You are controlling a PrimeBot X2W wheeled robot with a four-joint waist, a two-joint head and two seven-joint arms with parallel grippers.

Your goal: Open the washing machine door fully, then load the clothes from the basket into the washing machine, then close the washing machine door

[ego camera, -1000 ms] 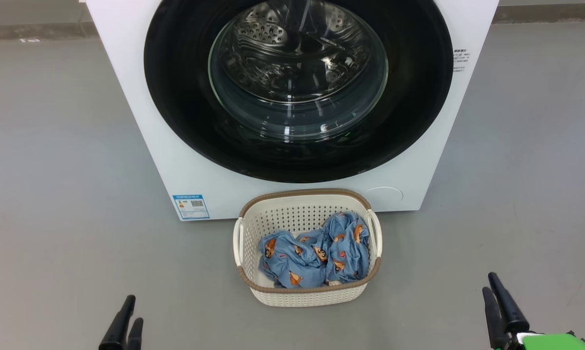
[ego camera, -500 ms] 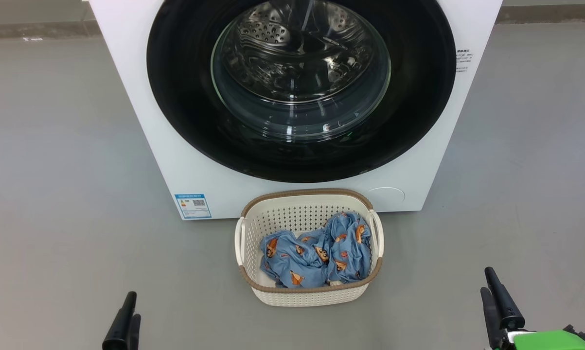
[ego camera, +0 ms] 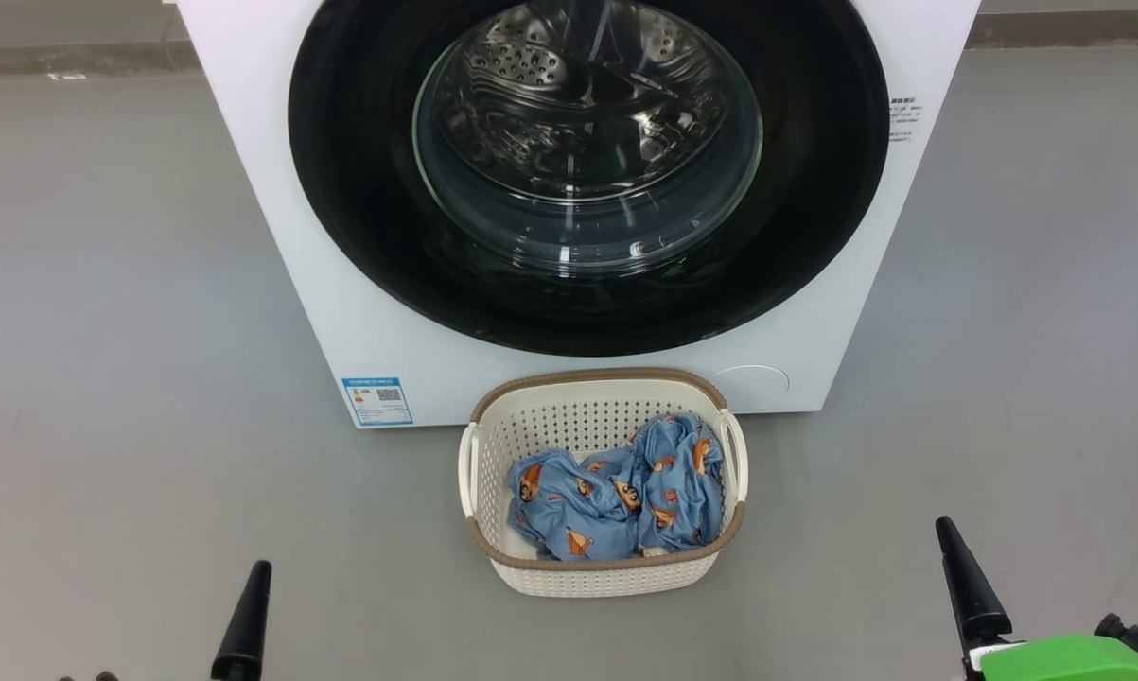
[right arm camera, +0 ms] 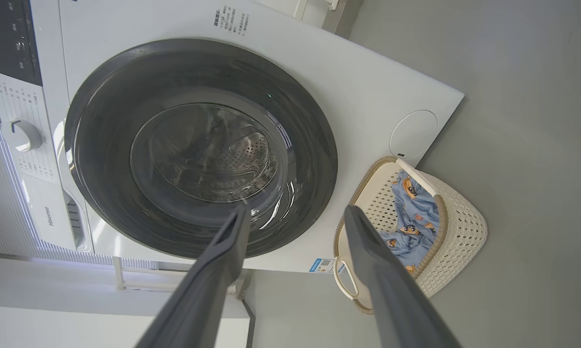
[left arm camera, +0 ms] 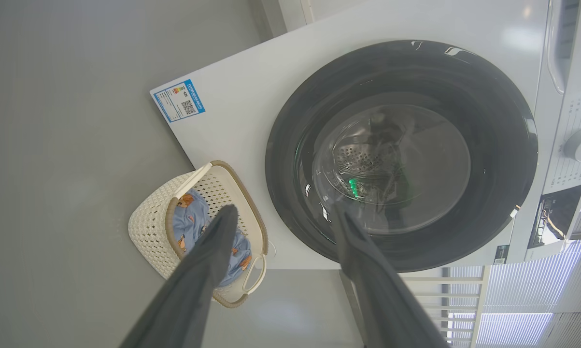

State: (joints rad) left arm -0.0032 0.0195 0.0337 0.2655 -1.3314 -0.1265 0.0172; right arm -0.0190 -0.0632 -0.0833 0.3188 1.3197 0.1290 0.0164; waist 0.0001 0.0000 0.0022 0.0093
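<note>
The white washing machine (ego camera: 275,236) stands ahead with its round black door (ego camera: 360,189) shut and the steel drum showing through the glass. On the floor in front sits the cream basket (ego camera: 597,380), holding the crumpled blue clothes (ego camera: 616,492). One dark finger (ego camera: 247,615) of my left gripper rises at the lower left and one finger (ego camera: 971,586) of my right gripper at the lower right, both well short of the basket. My left gripper (left arm camera: 283,209) and my right gripper (right arm camera: 296,207) are open and empty, pointing at the door (right arm camera: 102,121) from a distance.
Bare grey floor lies on both sides of the machine. A blue label sticker (ego camera: 376,400) and a round cover (ego camera: 753,383) mark its lower front. The control panel with a knob (left arm camera: 580,145) is above the door. A white slatted rack (left arm camera: 464,299) stands beside the machine.
Both grippers have turned: each showed two close fingers in the head view, now one each. The right one also opened. The head view has shifted slightly.
</note>
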